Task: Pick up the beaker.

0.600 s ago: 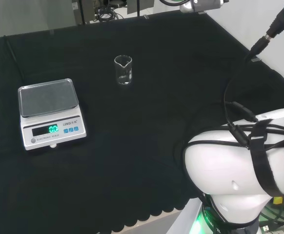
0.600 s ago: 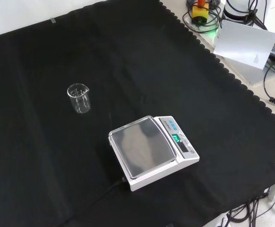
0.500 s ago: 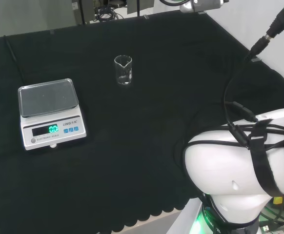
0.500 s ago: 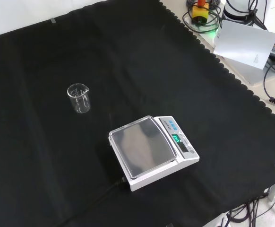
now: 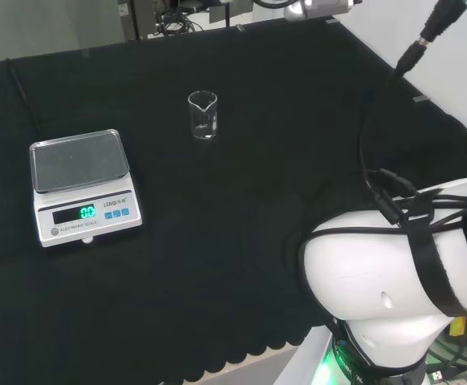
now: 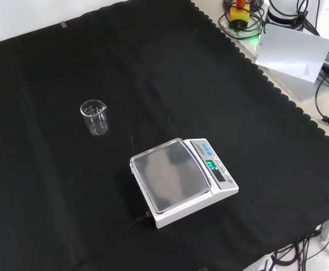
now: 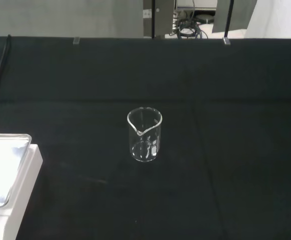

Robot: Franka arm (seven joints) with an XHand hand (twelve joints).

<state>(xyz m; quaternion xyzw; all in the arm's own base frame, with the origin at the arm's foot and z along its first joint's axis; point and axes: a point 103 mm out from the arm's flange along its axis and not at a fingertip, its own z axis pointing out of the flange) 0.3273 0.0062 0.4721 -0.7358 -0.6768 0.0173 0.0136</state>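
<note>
Black cloth [image 5: 241, 184] covers the bench, and against it the beaker [image 5: 202, 115] reads as little more than bright edges. In the head view it stands upright on the far part of the cloth, right of the scale [image 5: 81, 186] and well apart from it; in the front view the beaker [image 6: 94, 117] is left of and beyond the scale [image 6: 182, 179]. That gap probably matters: with bare cloth all round it, the hand can likely come in from any side without knocking the scale.

Clear glass, low and cylindrical, it looks empty. Its spout dips in the rim on the side facing the wrist camera, where the beaker [image 7: 145, 135] sits near the middle of the picture with a corner of the scale [image 7: 5, 187] off to one side. So the camera seems already aimed at it, which suggests an approach not yet begun in earnest.

Whether the hand's fingers are straight or curled I cannot tell. Nothing touches the beaker.
</note>
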